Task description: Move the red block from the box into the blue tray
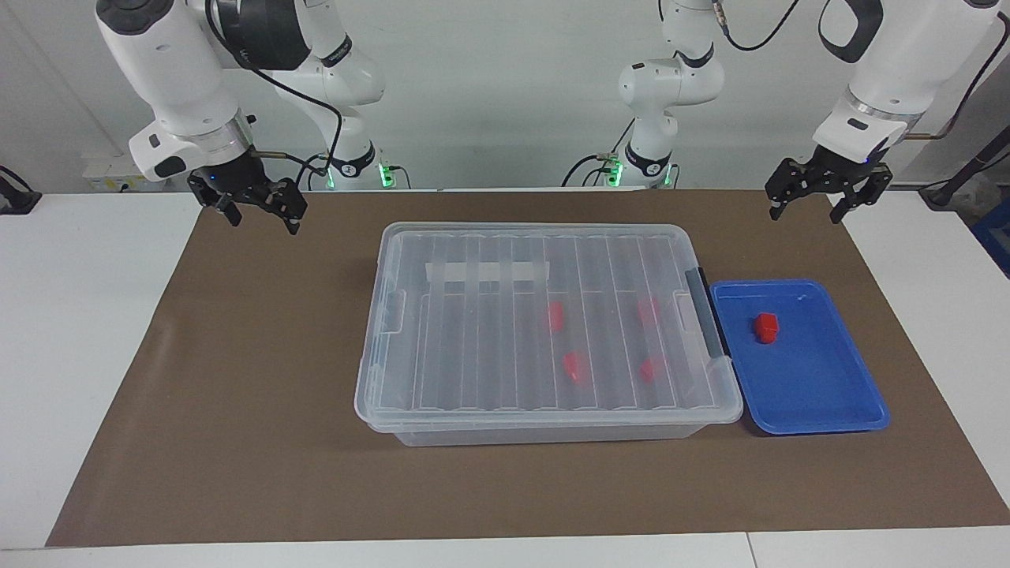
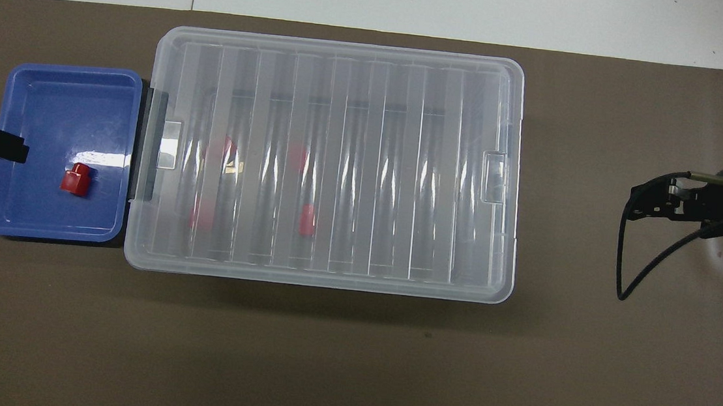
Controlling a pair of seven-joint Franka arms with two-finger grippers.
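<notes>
The clear box [image 1: 544, 394] stands mid-table with its ribbed lid shut; it also shows in the overhead view [image 2: 341, 57]. Several red blocks [image 1: 556, 315] lie inside it, seen through the lid [image 2: 306, 219]. The blue tray [image 1: 821, 394] sits against the box's black latch [image 1: 705, 315], toward the left arm's end. One red block [image 1: 765, 327] lies in the tray [image 2: 57, 91], and it shows from above [image 2: 77, 179]. My left gripper [image 1: 806, 211] is open and empty, in the air over the tray's outer rim. My right gripper [image 1: 264, 219] is open and empty over the mat at its own end.
A brown mat [image 1: 237, 410] covers the table under the box and the tray. A white strip [image 1: 487, 272] shows through the lid. White tabletop [image 1: 71, 355] borders the mat at both ends. A black cable [image 2: 644, 267] hangs from the right arm.
</notes>
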